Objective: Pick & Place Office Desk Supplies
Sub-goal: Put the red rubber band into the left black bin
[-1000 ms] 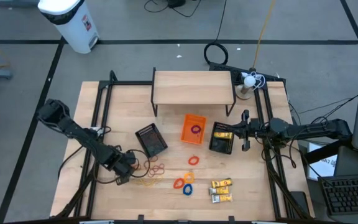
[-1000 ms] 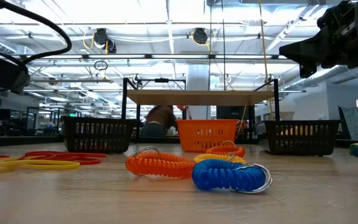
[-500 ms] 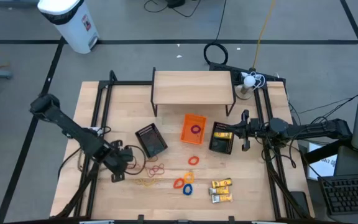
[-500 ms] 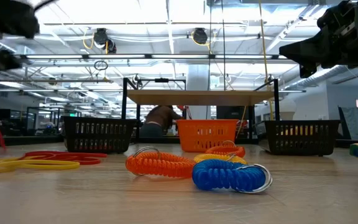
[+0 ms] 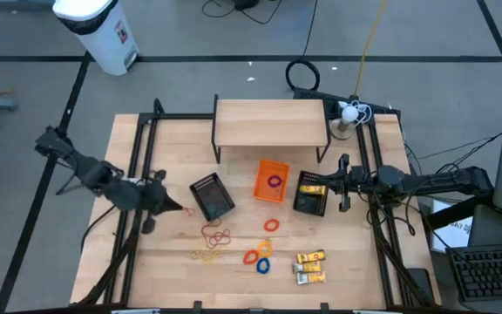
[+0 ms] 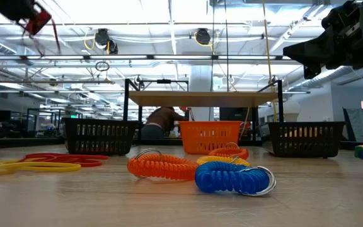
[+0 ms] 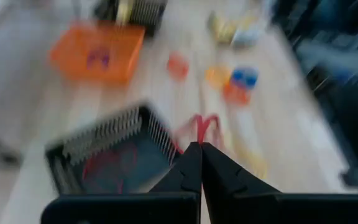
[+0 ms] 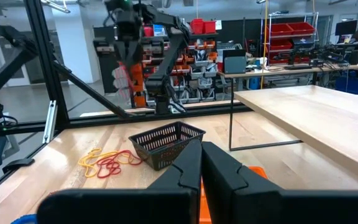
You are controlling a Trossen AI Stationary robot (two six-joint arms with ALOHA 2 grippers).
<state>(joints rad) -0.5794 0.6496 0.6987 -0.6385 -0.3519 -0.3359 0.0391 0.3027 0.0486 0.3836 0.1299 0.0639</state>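
- We're holding a red rubber band (image 7: pixel 199 127) in the left gripper (image 5: pixel 174 209), jaws pinched tight on it, raised just beside the left mesh bin (image 5: pixel 212 196).
- Band's dangling limp off the tips in the low view too – light, soft, stretchy, prob. snaggy on mesh.
- More bands (image 5: pixel 216 235) are lying loose on the table (image 5: pixel 347 262), coil rings (image 5: pixel 258 256) & packets (image 5: pixel 310 267) nearby.
- Right gripper (image 5: pixel 342 185) is waiting closed, empty, over the right mesh bin (image 5: pixel 310 194).

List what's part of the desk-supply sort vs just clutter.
Job: left claw shut on a red rubber band; loose rubber bands; coil rings; yellow packets.
Clutter: white bin; wooden shelf; cable coil.
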